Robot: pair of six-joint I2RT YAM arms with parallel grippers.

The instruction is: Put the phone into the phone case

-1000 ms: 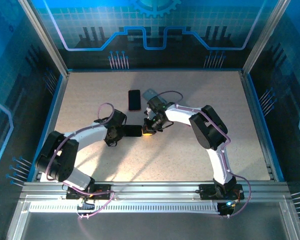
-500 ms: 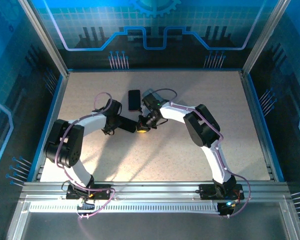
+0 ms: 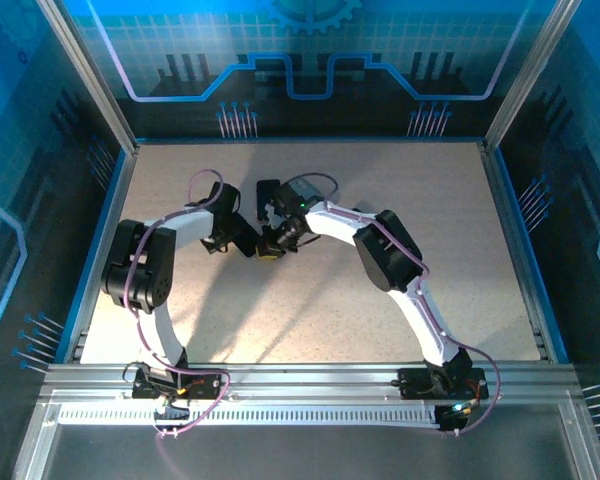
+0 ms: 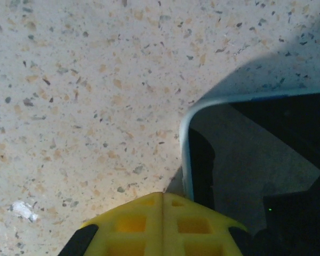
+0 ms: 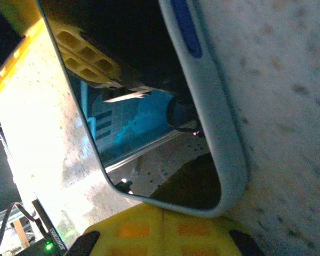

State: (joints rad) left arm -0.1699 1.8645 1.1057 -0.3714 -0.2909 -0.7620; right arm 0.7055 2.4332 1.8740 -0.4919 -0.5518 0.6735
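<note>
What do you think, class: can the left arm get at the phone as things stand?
Probably yes. The left gripper sits right at a corner of the phone, nothing between them. Its jaws are shut, and the right gripper, also shut, crowds the same phone, so room looks tight.

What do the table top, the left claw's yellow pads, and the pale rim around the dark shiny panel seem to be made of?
Table top: probably laminate or composite stone, matt, beige with dark specks.
Left claw's yellow pads: moulded plastic or rubber, with square recesses.
Pale rim: perhaps smooth plastic or silicone, rounded corner.
Dark panel: glass-like, mirroring the blue backdrop.
</note>
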